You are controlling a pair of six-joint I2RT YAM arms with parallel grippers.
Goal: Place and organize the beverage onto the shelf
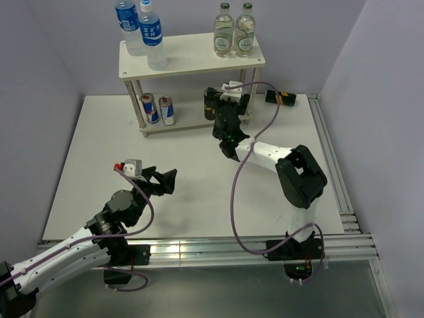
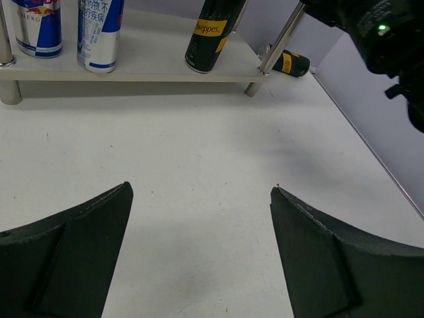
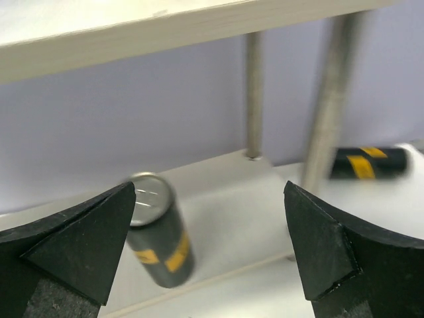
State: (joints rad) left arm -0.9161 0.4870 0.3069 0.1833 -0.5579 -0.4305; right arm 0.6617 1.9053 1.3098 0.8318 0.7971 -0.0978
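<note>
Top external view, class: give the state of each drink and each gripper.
Water bottles: upright, top board.
Green-capped bottles: upright, top board.
Blue-and-silver cans: upright, lower board.
Shelved dark can: upright, lower board.
Other dark can: on its side, on table.
Left gripper: open, empty.
Right gripper: open, empty.

Between my right gripper (image 3: 210, 192) jaws, the dark can (image 3: 162, 248) looks like glossy painted metal, its lid bare brushed silver. Above the jaws the shelf (image 3: 165, 30) board is matt cream, and its legs (image 3: 328, 112) are smooth with a dull metallic sheen. Ahead of my left gripper (image 2: 201, 188) jaws the blue-and-silver cans (image 2: 99, 33) shine, and the table (image 2: 199, 152) beneath the jaws is matt white. Both pairs of fingers (image 2: 73, 252) are matt black and faintly grainy. The water bottles (image 1: 151, 40) are clear plastic with glossy labels.
</note>
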